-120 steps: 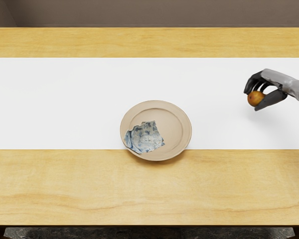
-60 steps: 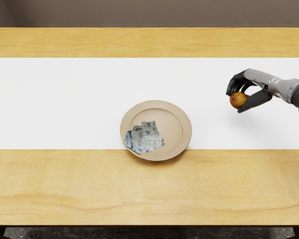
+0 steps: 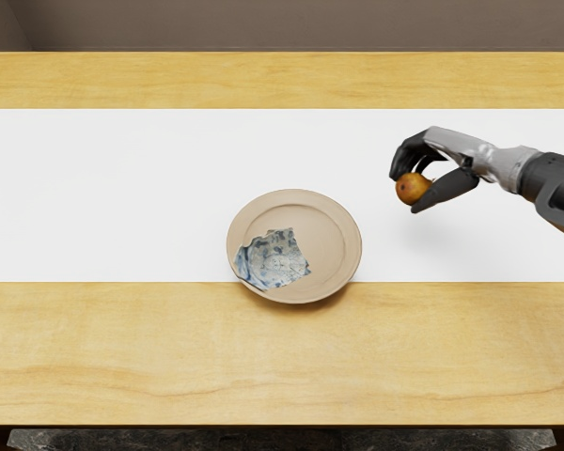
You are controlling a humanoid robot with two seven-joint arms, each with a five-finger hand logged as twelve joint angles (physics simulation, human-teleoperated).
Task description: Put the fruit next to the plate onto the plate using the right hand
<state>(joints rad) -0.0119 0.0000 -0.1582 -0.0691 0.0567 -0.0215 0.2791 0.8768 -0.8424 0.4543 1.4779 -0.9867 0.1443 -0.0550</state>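
— My right hand (image 3: pixel 430 167) is clenched around the fruit (image 3: pixel 411 188). The dark fingers (image 3: pixel 406 153) curl over its top and the thumb presses in from below. My arm reaches in from the right edge.

— Where does that put the fruit?

— In my grip, over the white strip (image 3: pixel 122 188). It is to the right of the plate (image 3: pixel 343 230) and a little farther back, near its rim but clearly apart from it. How high it sits above the surface I cannot tell.

— What is on the plate?

— The plate is round and tan with a raised rim. Its front-left part carries a blue-and-white mottled patch (image 3: pixel 273 258) with ragged edges. I cannot tell whether that is something lying there or part of the plate's own surface. The rest of the plate is bare tan.

— And around it?

— The bench (image 3: pixel 282 357) is pale wood with visible grain, and the white strip runs across it from left to right. The plate sits mostly on the white, with its front edge reaching over onto the wood. Behind the bench is a dull, dark wall (image 3: pixel 282 23), and a sliver of grey floor (image 3: pixel 282 440) shows below the near edge.
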